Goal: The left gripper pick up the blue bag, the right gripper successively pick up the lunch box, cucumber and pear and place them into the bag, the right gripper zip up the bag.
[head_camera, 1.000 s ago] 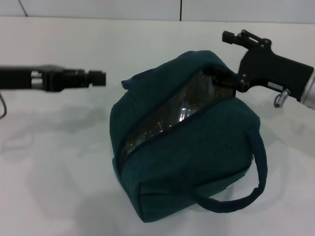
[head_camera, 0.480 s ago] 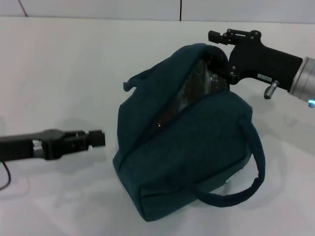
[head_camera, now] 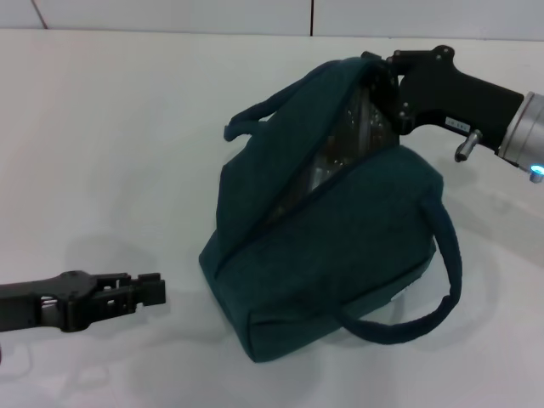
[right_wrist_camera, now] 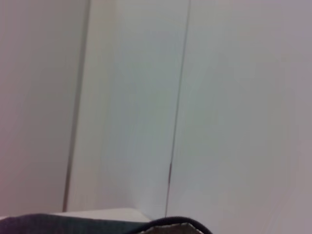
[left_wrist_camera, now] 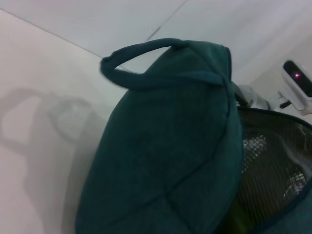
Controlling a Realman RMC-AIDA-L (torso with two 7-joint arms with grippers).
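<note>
Dark teal fabric bag (head_camera: 340, 246) with two loop handles on white table (head_camera: 110, 136), tilted, zipper slot partly open. Inside: mesh lining, shiny clear plastic of lunch box (head_camera: 340, 144) barely visible; cucumber, pear not discernible. Right gripper (head_camera: 384, 72) at bag's far top end, fingers pinching fabric/zipper edge there. Left gripper (head_camera: 151, 289) low over table, well apart from bag; finger state can't tell.
</note>
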